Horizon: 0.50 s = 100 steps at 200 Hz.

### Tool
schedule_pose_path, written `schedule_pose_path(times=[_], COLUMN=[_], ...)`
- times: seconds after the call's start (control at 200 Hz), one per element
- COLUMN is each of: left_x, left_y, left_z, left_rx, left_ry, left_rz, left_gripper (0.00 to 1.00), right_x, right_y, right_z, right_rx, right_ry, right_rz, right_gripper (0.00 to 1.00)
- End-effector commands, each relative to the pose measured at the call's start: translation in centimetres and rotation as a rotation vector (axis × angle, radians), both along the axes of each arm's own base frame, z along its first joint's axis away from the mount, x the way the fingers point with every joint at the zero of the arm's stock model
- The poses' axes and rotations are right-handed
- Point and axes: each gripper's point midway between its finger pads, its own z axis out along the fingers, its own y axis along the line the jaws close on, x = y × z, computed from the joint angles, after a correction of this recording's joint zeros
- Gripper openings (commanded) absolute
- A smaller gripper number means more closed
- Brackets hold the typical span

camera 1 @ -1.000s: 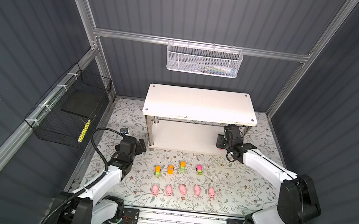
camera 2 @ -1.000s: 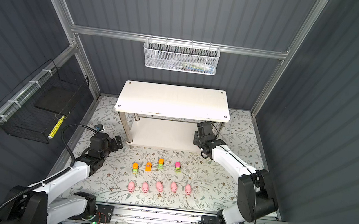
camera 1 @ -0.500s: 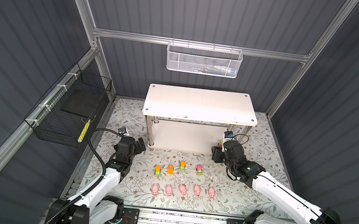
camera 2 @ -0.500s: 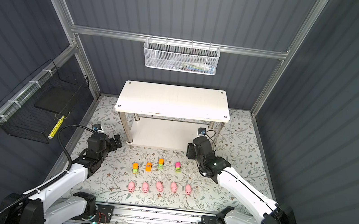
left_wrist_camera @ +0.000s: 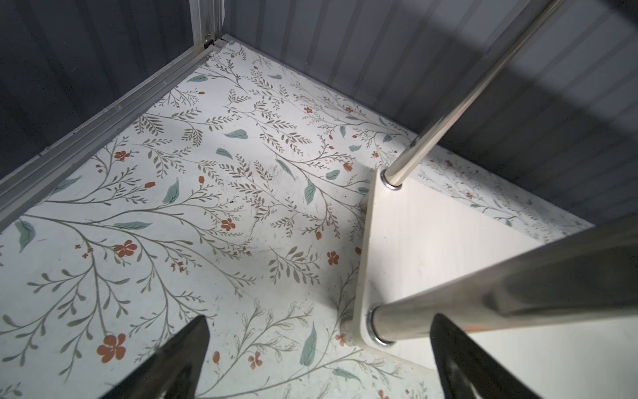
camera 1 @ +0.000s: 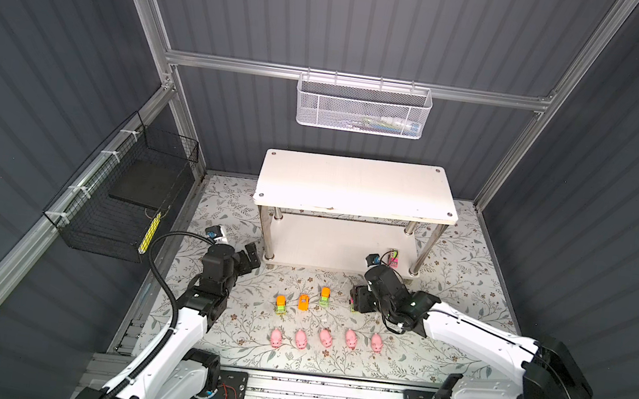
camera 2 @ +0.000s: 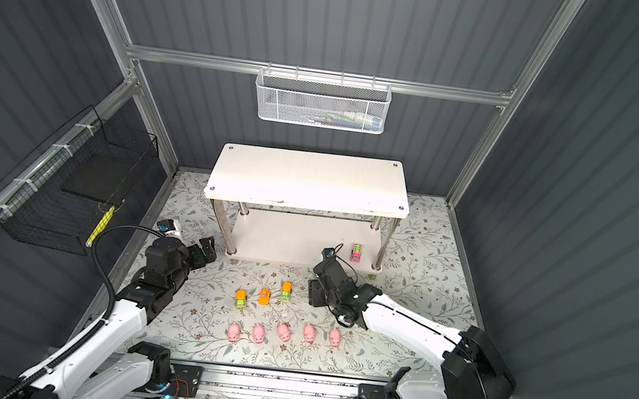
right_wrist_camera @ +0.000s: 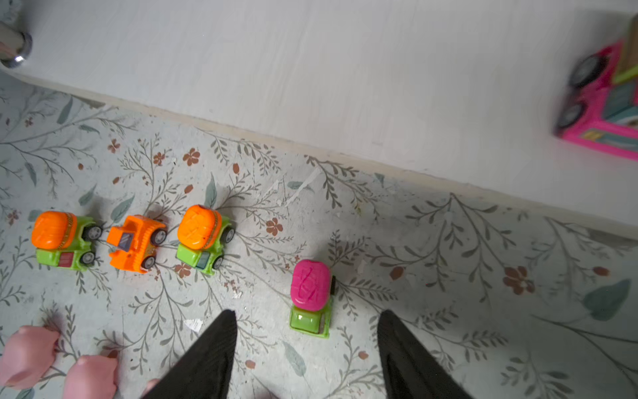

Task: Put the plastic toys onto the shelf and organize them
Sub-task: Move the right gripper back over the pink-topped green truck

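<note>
Your right gripper (right_wrist_camera: 307, 312) hangs low over the floral mat (camera 1: 464, 295), jaws parted. A toy mixer (right_wrist_camera: 310, 297) with a pink drum and green cab stands on the mat between the black fingers (right_wrist_camera: 207, 359), clear of both, so nothing is gripped. In both top views the gripper's own body covers that mixer almost wholly. Just to its left, three more vehicles (camera 1: 303, 302), orange and lime green, stand in a short slanted row. Nearer you, five pink pigs (camera 1: 325, 337) line up side by side. The right wrist view catches only some of them, cut off at the frame's edge. One pink truck (camera 2: 357, 252) sits on the lower board of the white shelf (camera 1: 353, 184), near its front right leg. In a top view a cable from the arm partly crosses it, and in the right wrist view it is blurred and sliced by the frame. Your left gripper (left_wrist_camera: 320, 318) is spread as wide as it goes and empty, held just beside the shelf's front left chrome leg (left_wrist_camera: 414, 324); only its fingertips enter the left wrist view. What lies in the white mesh basket (camera 1: 363, 105) on the back wall is too small to tell. The black wire basket (camera 1: 122, 191) hangs on the left wall.
</note>
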Motion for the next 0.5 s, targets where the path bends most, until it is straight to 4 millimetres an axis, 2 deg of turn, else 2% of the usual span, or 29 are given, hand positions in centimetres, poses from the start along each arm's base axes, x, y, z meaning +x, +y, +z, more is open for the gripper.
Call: schedule_pose_path(times=[0.0,0.24,0.495], left_x=[-0.8,-1.3,-1.2], left_y=[-1.0,-1.3,-1.4], left_z=[1.1,-0.2,-0.6], left_rx=[-0.08,-0.109,-0.107], left_ry=[0.0,0.02,0.024], left_rz=[-0.032,-0.035,-0.044], left_gripper=[1.0,1.0,1.0], right_x=[0.1,0.0,0.0], right_y=[1.9,2.6,1.6], right_z=[0.3,-1.0,-2.7], right_rx=[0.027,0.006,-0.056], right_ry=[0.031,0.07,0.091], right_rz=[0.041,0.058,0.027], right_gripper=[0.67,0.66,0.64])
